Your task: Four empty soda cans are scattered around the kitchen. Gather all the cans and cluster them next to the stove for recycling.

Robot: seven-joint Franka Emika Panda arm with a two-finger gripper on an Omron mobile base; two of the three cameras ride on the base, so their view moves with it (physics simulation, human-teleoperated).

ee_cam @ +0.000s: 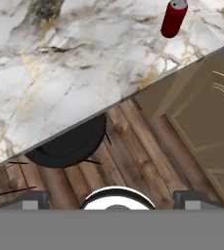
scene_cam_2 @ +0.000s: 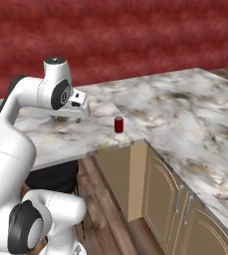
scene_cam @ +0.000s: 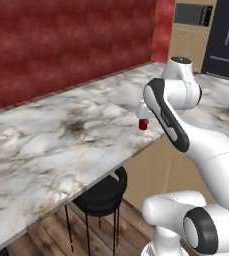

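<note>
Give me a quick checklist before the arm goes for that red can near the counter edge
1. Target found: ok. One red soda can stands on the marble counter.
2. Can upright: ok, silver top up.
3. Space around the can: ok, nothing close to it on the counter.
4. Edge risk: not ok. The can sits near the counter's inner corner, so a nudge could tip it off.
5. Gripper aligned: not ok. It hangs over the floor, off to the can's side; in the hand view the can is at the top edge, not between the fingertips.
6. Jaws open: cannot tell for sure; the fingertips look wide apart in the hand view.
</note>
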